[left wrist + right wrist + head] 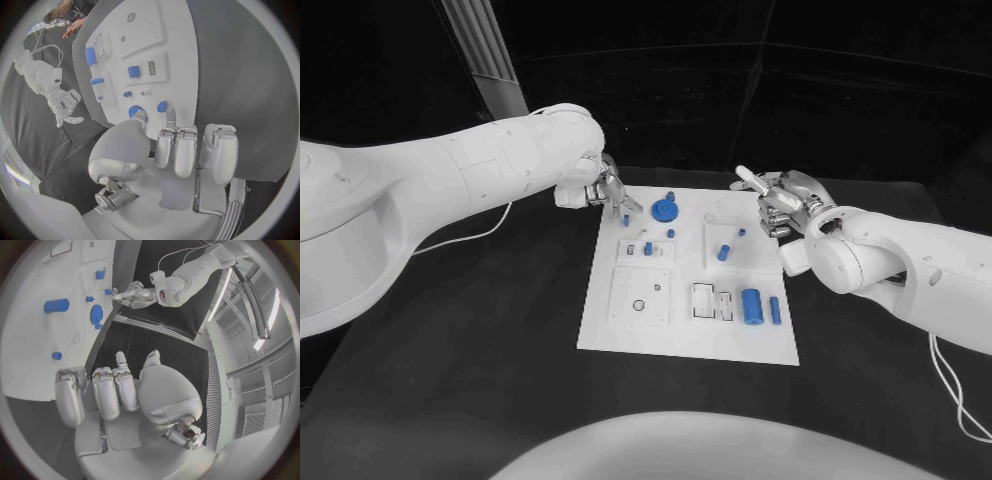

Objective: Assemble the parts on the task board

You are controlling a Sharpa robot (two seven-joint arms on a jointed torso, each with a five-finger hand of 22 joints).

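Note:
The white task board (626,330) lies in the middle of the black table. On it are a round blue gear (666,211), small blue pegs (648,247), a blue cylinder (751,306) and a slim blue bar (775,310). My left hand (600,188) hovers over the board's far left corner. Its thumb and one finger are stretched out and apart, the rest bent; that fingertip (170,114) is beside a small blue peg (162,106), which is not pinched. My right hand (783,203) hangs over the far right corner, holding nothing, one finger (747,179) pointing away.
A white cable (459,236) trails over the table on the left, under my left arm. A pale pole (495,55) stands behind the table. Bare black table (459,390) stretches in front of the board and on both sides.

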